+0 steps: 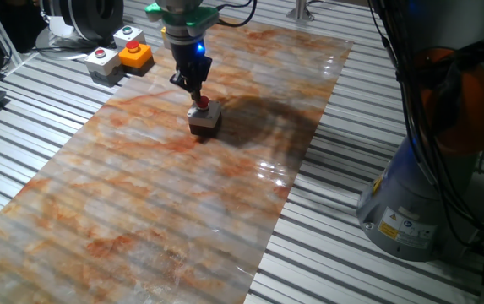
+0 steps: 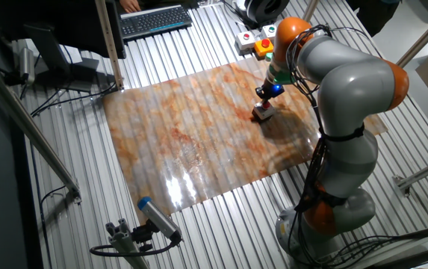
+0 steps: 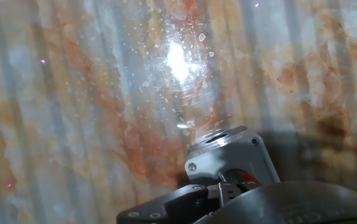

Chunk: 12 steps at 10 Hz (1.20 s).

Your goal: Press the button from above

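- The small round red push-button (image 1: 202, 103) sits on a little square box with a pale grey top and dark brown base (image 1: 204, 119), standing on the marbled orange-and-grey sheet (image 1: 149, 194) toward the desk's far edge in one fixed view.
- The black two-finger gripper (image 1: 197, 89), lit blue above, hangs straight over the button, its tips at the red cap; whether they touch it cannot be told.
- Finger state: shut.
- In the hand view the box's grey top (image 3: 231, 163) shows just beyond the gripper body.
- An orange box with a red button (image 1: 136, 55) and a wider light-grey box (image 1: 105, 63) stand together near the desk's far left corner, well apart from the gripper.
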### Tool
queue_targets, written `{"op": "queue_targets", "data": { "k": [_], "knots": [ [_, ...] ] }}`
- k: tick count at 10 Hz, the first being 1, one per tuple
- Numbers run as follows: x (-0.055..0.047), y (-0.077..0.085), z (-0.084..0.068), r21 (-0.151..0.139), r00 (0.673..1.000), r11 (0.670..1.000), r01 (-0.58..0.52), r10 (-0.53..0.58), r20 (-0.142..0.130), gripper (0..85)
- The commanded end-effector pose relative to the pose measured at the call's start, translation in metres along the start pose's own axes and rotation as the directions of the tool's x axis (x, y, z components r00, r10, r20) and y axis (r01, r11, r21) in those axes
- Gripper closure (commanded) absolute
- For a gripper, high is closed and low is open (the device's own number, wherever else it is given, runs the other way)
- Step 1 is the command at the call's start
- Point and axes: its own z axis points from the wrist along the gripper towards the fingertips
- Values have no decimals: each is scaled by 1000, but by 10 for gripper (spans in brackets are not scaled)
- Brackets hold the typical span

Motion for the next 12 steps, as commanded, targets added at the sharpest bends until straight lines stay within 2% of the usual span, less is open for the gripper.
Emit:
{"op": "queue_targets", "data": {
  "k": [1,4,12],
  "knots": [
    [0,0,0,2,1000,1000,0,0,0,850],
    [4,-3,2,-3,1000,1000,8,-8,9,850],
    [8,-5,6,-9,1000,1000,13,-13,12,850]
  ]
}}
